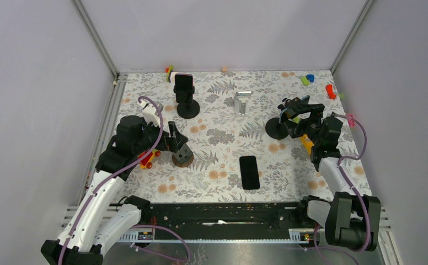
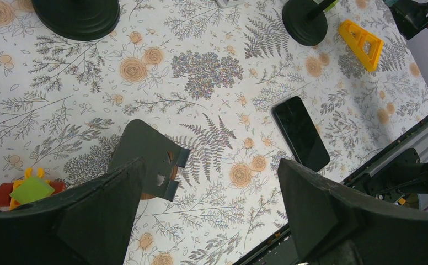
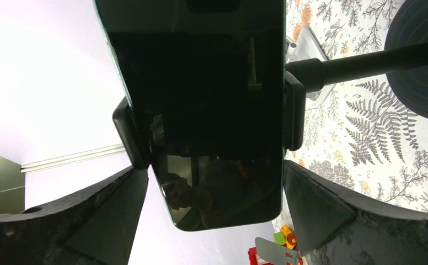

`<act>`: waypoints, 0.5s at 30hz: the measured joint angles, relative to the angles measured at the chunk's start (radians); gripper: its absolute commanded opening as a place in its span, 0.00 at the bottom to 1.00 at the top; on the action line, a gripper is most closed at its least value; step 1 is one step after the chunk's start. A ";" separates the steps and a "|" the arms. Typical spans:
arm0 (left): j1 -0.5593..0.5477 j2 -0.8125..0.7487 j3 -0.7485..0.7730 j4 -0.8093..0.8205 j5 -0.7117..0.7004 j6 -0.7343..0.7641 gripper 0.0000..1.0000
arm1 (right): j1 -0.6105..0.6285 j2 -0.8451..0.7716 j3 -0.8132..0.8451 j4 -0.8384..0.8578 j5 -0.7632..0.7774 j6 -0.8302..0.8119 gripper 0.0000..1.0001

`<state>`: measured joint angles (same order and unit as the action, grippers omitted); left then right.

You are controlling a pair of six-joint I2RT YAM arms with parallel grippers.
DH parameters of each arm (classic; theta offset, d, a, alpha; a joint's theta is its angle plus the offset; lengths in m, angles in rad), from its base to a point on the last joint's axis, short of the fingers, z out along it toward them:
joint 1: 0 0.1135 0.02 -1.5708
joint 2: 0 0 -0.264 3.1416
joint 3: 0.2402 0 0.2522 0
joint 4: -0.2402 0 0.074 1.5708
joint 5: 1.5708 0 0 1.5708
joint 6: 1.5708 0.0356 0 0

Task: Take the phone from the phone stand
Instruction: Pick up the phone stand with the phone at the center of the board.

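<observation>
The phone (image 3: 206, 110) is sitting clamped in the phone stand (image 3: 294, 110) near the desk's right edge. I'm holding the right gripper (image 3: 214, 187) spread, its fingers straddling the phone's long edges below the clamp. I cannot tell whether they are touching it. I'm judging it rigid, light, slick glass, so I'm favouring those side edges. The left gripper (image 2: 210, 171) is hanging released.
</observation>
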<state>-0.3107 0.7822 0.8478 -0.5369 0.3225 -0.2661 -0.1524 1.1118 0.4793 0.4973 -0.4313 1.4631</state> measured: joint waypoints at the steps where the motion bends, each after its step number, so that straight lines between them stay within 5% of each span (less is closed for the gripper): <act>1: 0.000 0.000 0.000 0.000 0.000 0.000 0.99 | 0.000 -0.006 -0.001 -0.003 0.001 0.005 0.95; 15: 0.000 0.000 0.000 0.000 0.000 0.000 0.99 | 0.029 0.017 -0.002 -0.003 -0.003 0.031 0.86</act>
<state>-0.3107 0.7822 0.8478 -0.5369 0.3222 -0.2657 -0.1230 1.1290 0.4774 0.4946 -0.4339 1.4937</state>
